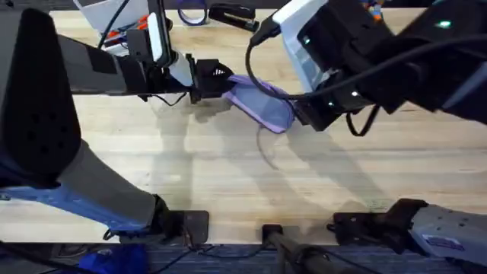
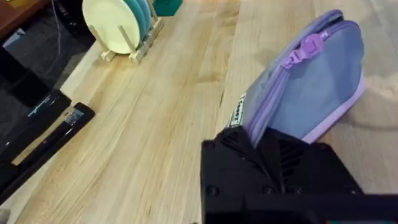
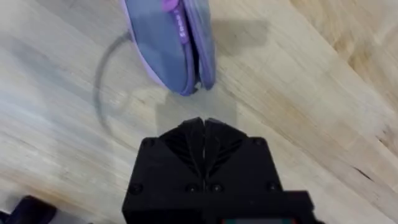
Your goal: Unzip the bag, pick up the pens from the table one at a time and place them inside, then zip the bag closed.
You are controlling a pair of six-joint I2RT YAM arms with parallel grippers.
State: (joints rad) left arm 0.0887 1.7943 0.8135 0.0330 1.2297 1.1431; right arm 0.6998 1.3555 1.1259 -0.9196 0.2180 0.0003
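The lavender bag (image 1: 262, 103) is held up above the table (image 1: 228, 183), back of the middle. My left gripper (image 1: 217, 82) is shut on its left end; in the left wrist view the black fingers (image 2: 258, 140) pinch the fabric beside the zipper, and the purple zipper pull (image 2: 309, 43) sits farther along the bag (image 2: 323, 87). My right gripper (image 1: 302, 116) is at the bag's other end. In the right wrist view that gripper (image 3: 202, 130) is shut, nothing showing between its fingers, just short of the bag's tip (image 3: 186, 84). The pens are out of view.
A rack of pale and teal plates (image 2: 121, 25) stands at the table's far side. A black stapler-like tool (image 2: 37, 134) lies near the edge, also seen from above (image 1: 232, 15) beside a purple ring (image 1: 190, 15). Bare wood stretches in front of the bag.
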